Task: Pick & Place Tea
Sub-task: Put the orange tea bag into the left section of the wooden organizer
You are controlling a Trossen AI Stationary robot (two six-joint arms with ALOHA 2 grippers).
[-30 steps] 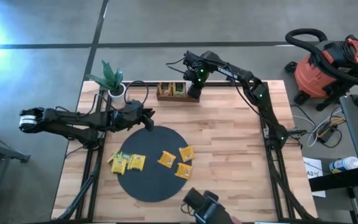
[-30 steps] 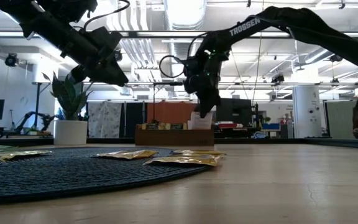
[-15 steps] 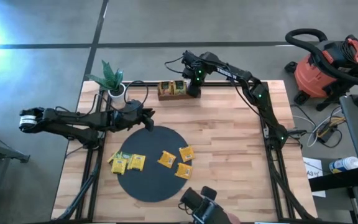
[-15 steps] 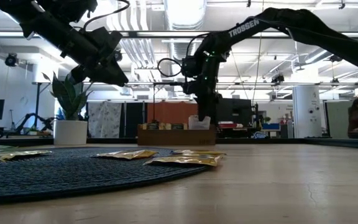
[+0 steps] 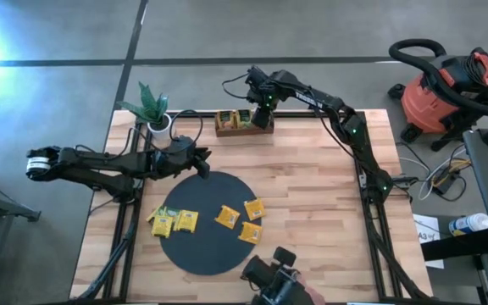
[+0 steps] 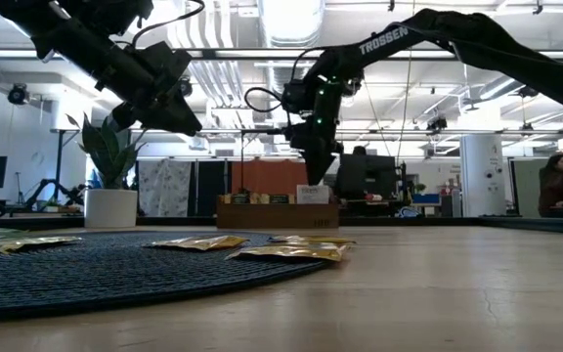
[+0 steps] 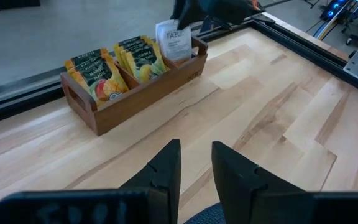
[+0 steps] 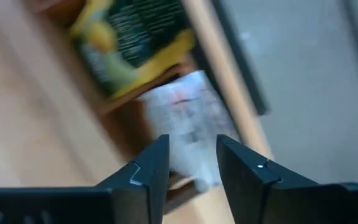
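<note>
A wooden table seen from above, with two dark robot arms.

At the upper middle of the high view, a brown tray (image 5: 243,122) sits at the table's far edge. It is split into compartments so packets can stand upright in rows. The left wrist view shows mango-green packets (image 7: 95,75) in one end compartment, yellow ones (image 7: 137,57) in the middle, and a single white packet (image 7: 175,42) standing at the other end.

The right gripper (image 5: 261,103) hangs directly above that white packet. Its fingers (image 8: 146,172) stand apart with nothing between them, and in the low view the white packet (image 6: 312,194) rests in the tray below the fingertips, clear of them. The packet appears to have been set there and let go.

On the black round mat (image 5: 208,222), at the lower middle of the high view, five yellow packets (image 5: 228,216) lie flat and loose, well apart from the right gripper. They look like the ones yet to be sorted.

The left gripper (image 5: 203,165) waits at the mat's upper left edge, raised above the table, its fingers partly open and empty.
</note>
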